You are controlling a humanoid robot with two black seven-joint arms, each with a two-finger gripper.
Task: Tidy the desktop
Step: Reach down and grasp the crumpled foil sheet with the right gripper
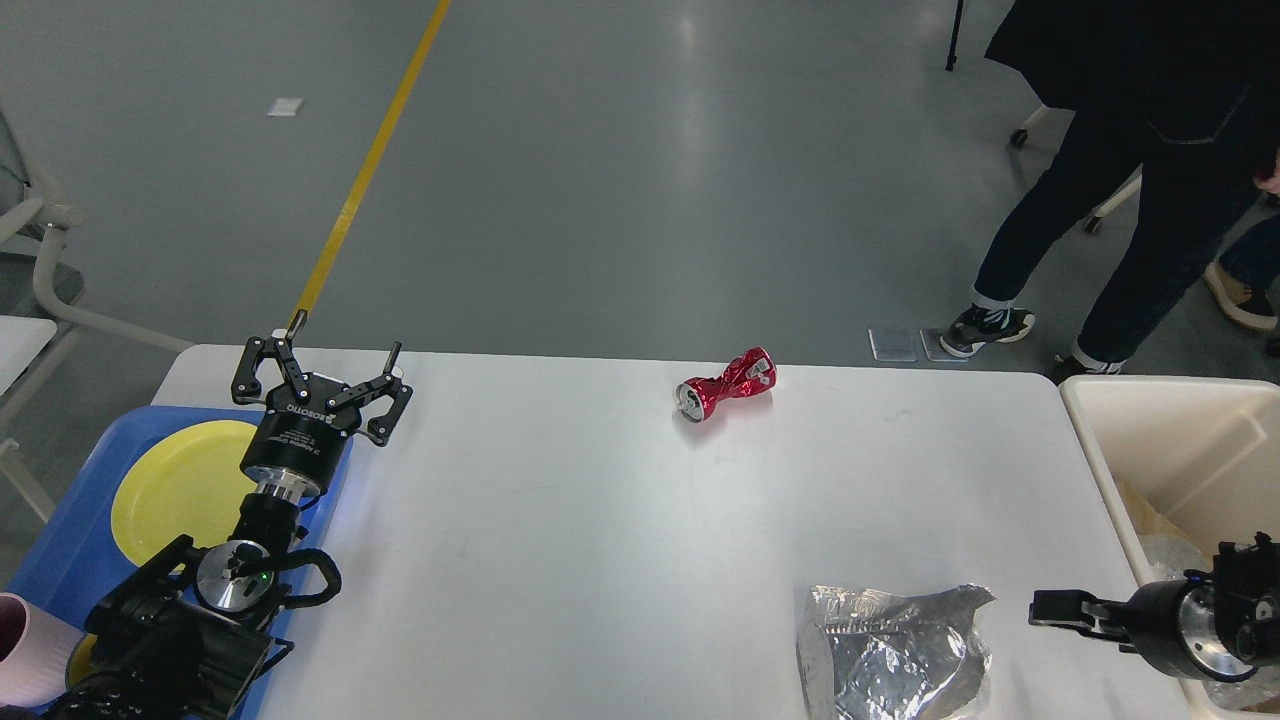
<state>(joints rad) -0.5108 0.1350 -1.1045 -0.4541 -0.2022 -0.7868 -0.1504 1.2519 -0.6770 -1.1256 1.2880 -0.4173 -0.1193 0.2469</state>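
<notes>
At the lower left edge of the frame sits a blue tray (60, 560) carrying a yellow plate (170, 490), with a pale pink cup (25, 650) cut off at the bottom corner. My left gripper (322, 372) hangs over the tray's right edge, its fingers spread wide and holding nothing. The desktop (560, 540) fills the lower middle of the frame from there across to the right; it is a rigid, smooth white slab, so I judge that things on it will slide easily under a sideways push and should be pinched from above rather than scraped along. Near its far edge, a little right of centre, lies a crushed red can (726, 384) on its side: light, stiff and dented, probably slippery, and best taken across its narrow crumpled waist. At the lower right of the desktop a crumpled silver foil bag (890, 655) lies flat, partly cut off by the bottom edge; it looks light and soft, likely to collapse, so a raised fold near its top edge seems the place to grip. My right gripper (1050, 607) points left just beside that bag, seen dark and side-on, so I cannot tell whether its fingers are apart. Behind it stands a cream bin (1100, 440) against the right edge, and a person's legs (1080, 230) are at the upper right.
</notes>
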